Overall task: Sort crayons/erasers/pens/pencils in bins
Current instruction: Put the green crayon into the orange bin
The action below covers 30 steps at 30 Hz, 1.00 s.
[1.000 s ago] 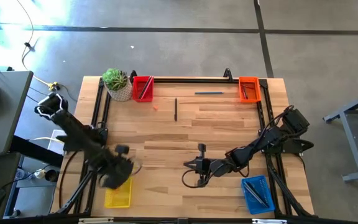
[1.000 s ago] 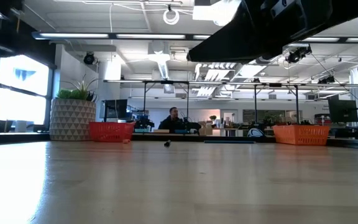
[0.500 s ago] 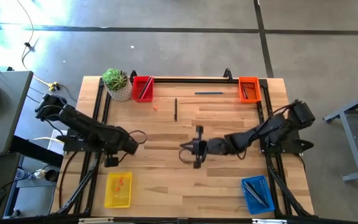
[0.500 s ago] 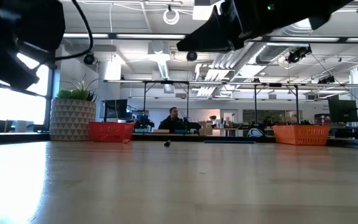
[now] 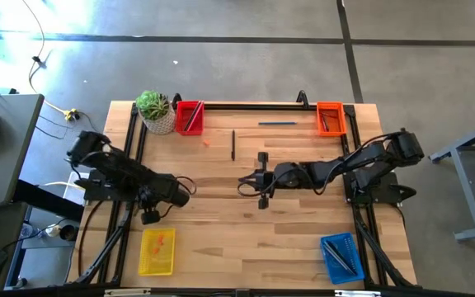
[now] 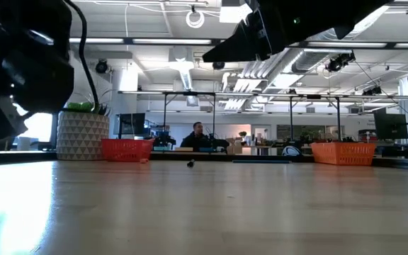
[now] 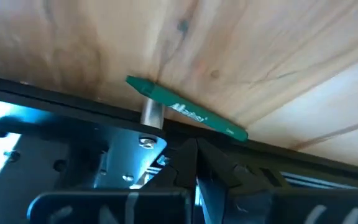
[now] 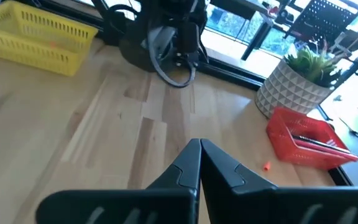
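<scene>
I judged the sorting well along but unfinished. Working across the worktop (image 5: 303, 231) from the 9 o'clock side, my left gripper (image 5: 177, 191) sat low over the boards with nothing in it; its fingers (image 7: 194, 163) met at the tips in the left wrist view, so I read them as closed and empty, with a green crayon (image 7: 185, 112) lying at the worktop edge ahead of them. Toward 7 o'clock the yellow bin (image 5: 157, 252) held something small and orange, which I took for erasers already filed. Toward 11 o'clock, beside the white plant pot (image 5: 157, 113), the red bin (image 5: 190, 117) held long thin sticks. Just beside that bin at its 5 o'clock lay one loose eraser (image 5: 207, 142), an orange stub also visible from my right wrist camera. Next came a dark pencil (image 5: 232, 144) lying loose near 12 o'clock, then a blue pen (image 5: 277, 124) by the far rail. My right gripper (image 5: 261, 181) hung over the middle, fingers (image 8: 197, 162) pressed together and carrying nothing, well apart from all four strays. At 1 o'clock the orange bin (image 5: 330, 118) had a couple of items, and at 5 o'clock the blue bin (image 5: 340, 256) held several sticks. So four pieces were left, as far as I could see.
</scene>
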Available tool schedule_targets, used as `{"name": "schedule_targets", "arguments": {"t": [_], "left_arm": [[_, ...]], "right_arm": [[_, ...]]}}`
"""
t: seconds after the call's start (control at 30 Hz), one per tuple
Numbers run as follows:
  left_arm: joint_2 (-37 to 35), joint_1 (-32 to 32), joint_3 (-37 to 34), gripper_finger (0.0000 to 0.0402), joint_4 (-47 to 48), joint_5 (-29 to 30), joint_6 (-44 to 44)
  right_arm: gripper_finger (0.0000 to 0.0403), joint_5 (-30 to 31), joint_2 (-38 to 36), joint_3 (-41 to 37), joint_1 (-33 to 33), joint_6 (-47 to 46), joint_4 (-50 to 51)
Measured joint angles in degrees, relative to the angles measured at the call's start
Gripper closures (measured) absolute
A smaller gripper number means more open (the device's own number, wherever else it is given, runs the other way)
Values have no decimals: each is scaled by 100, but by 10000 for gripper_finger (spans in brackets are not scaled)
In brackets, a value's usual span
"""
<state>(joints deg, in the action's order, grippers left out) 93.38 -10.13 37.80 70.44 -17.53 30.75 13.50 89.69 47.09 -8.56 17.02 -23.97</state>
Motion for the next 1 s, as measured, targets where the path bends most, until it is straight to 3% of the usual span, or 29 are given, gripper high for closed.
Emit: {"name": "schedule_targets", "arguments": {"t": [0.4, 0.6, 1.0], "left_arm": [[1011, -17, -11, 401, -381, -84, -525], [1054, -22, 113, 401, -341, -36, -740], [1061, 121, 1389, 401, 49, 1074, -1102]], "right_arm": [[403, -22, -2, -2, 33, 129, 209], [403, -22, -2, -2, 33, 149, 215], [403, -22, -2, -2, 33, 150, 236]]}}
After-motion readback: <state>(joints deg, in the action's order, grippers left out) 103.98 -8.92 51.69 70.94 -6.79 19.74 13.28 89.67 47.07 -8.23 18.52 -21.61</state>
